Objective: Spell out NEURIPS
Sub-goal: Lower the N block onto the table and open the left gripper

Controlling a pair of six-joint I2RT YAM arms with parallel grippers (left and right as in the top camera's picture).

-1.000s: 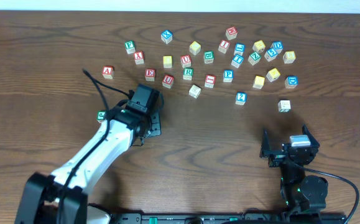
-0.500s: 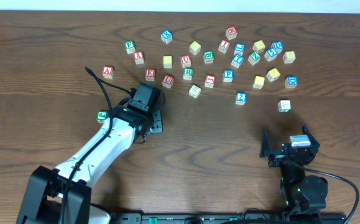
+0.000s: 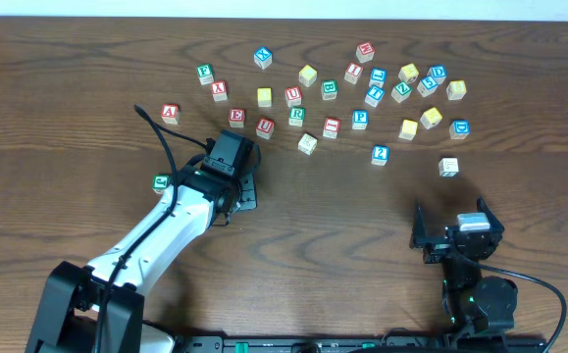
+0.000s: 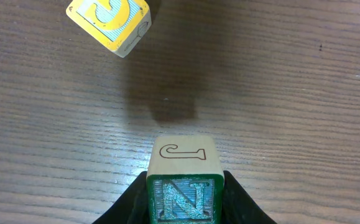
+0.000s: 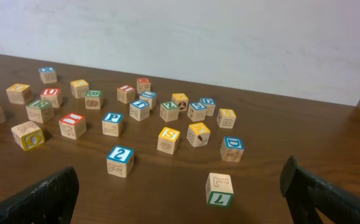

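Left gripper (image 4: 184,208) barely shifted, clamped on green N cube (image 4: 184,177) (held between jaws), right gripper (image 5: 183,196) spread wide.

Overhead: straight down on the whole desk (image 3: 68,59). Left wrist: downward, close to the wood. Right wrist: low, level across the blocks (image 5: 119,160) that overhead shows at upper right.

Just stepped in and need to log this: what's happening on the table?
The left pincer is shut on a green N cube, held over the table. The right pincer sits open near the front edge, holding nothing. The other letter cubes lie scattered across the far half of the tabletop.
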